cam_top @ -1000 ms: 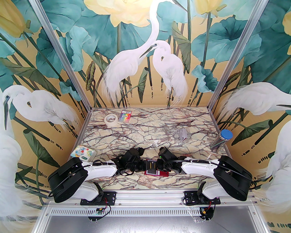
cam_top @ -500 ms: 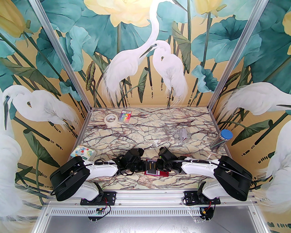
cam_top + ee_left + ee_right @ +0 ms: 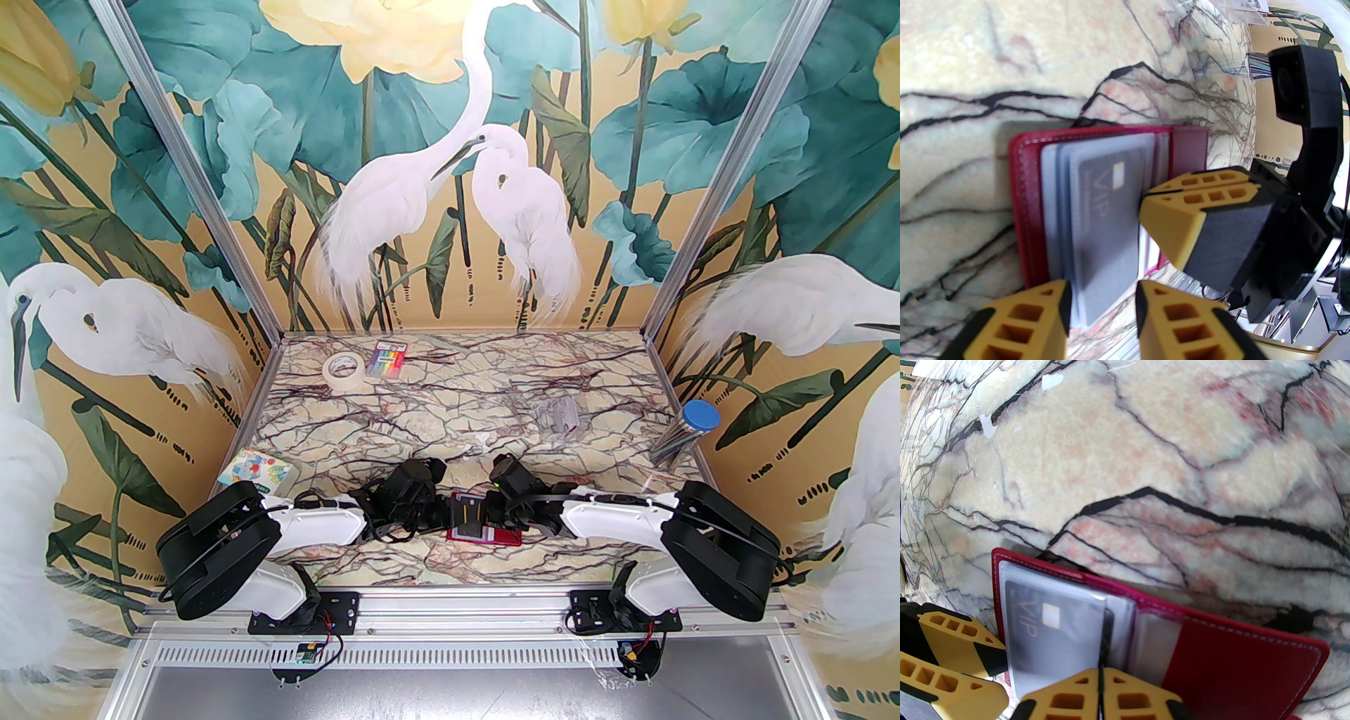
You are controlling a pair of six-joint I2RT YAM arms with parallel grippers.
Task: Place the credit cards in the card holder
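The left gripper (image 3: 1104, 299) has its jaws partly spread, and the near edge of a fan of clear sleeves (image 3: 1056, 197) reaches into the gap between them. The sleeves lie against one yellow finger (image 3: 1016, 316). A strip of tabletop shows between them and the other finger, so nothing is pinched there. The right gripper (image 3: 1101, 678) has its jaws pressed together, with its tips at the open edge of the top sleeve on the opposite side. I cannot tell whether a thin sheet is caught between them. The two grippers face each other at close range with the sleeves between them.

Through the top sleeve shows a grey credit card (image 3: 1107, 218) with "VIP" in gold letters and a pale chip. It lies just ahead of both sets of fingertips. In the right wrist view a dark strip runs alongside it, just in front of the right gripper's tips; what it is cannot be made out.

The sleeves belong to the card holder (image 3: 1234, 659), dark red with pale stitching. It lies open and flat on the marble-patterned table (image 3: 457, 415), near the front edge and midway between the two wrists.

Well apart from it, a clear plastic case (image 3: 559, 415) lies further back on the right and a blue-lidded tube (image 3: 692, 425) lies by the right wall. A roll of tape (image 3: 344, 369) and a rainbow-striped packet (image 3: 390, 358) sit at the far left, and a patterned pack (image 3: 256, 474) lies by the left wall.
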